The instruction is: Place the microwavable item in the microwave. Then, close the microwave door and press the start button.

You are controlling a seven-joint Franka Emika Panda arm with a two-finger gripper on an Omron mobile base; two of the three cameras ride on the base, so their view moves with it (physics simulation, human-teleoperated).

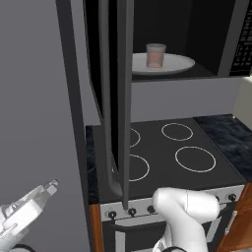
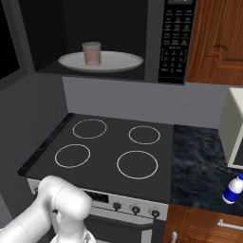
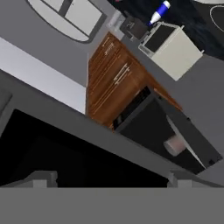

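Note:
The glass tumbler [image 1: 155,55] [image 2: 91,53] with pinkish contents stands upright on the white turntable plate [image 1: 178,64] [image 2: 121,62] inside the microwave [image 2: 154,42]. Its black keypad [image 2: 174,42] is on the right. The microwave door [image 1: 117,98] [image 3: 65,146] hangs wide open, edge-on in the left base view, its long bar handle [image 1: 105,93] facing left. My gripper [image 1: 48,189] [image 3: 113,179] is low at the left, on the outer side of the door and apart from it. It is open and holds nothing. In the hand view the tumbler [image 3: 175,145] appears small, beyond the door's edge.
A black four-ring cooktop [image 1: 167,152] [image 2: 109,147] lies under the microwave, with knobs along its front. On the dark counter to the right stand a cream toaster oven [image 2: 235,128] [image 3: 173,48] and a white bottle with blue label [image 2: 233,190] [image 3: 159,12]. Wooden cabinets [image 2: 218,42] are to the right of the microwave.

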